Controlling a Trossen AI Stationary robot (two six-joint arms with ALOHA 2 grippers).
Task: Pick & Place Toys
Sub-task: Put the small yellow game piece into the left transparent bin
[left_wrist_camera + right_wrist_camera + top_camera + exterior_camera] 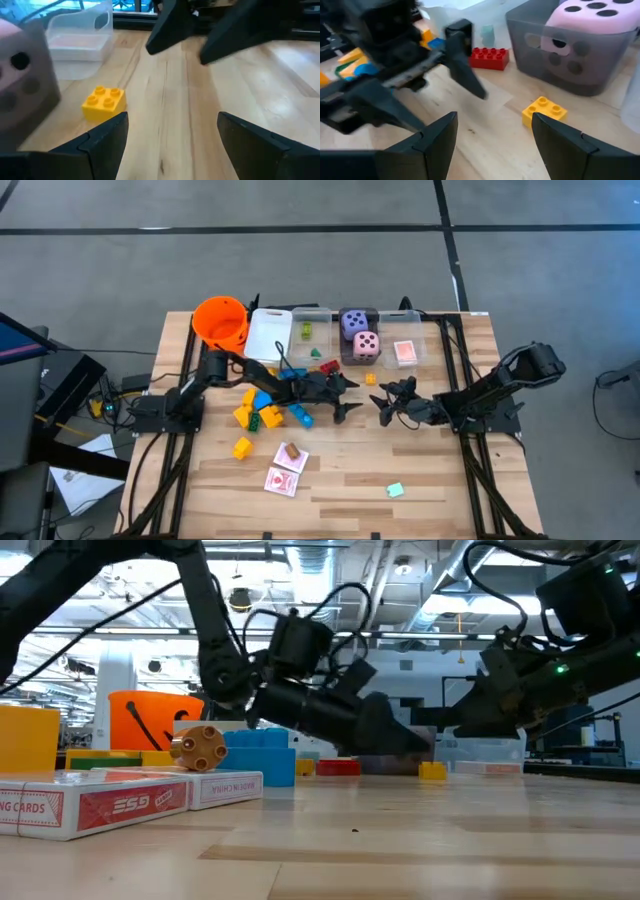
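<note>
Card packs (pixel 95 802) sit closest to the low camera, unsorted, as do the block pile (pixel 262 412) by the left arm and a yellow block (pixel 371 379) mid-table. Done so far: pink die (pixel 366 345) and purple die (pixel 353 322) in one bin (pixel 360 311), cards in another (pixel 405 352). Left gripper (pixel 170 132) and right gripper (pixel 492 129) face each other near the yellow block, both partly open, holding nothing.

Two matte black jointed arms, looping black cables, green indicator lights, wedge-shaped pincer fingers (pixel 440 137)
</note>
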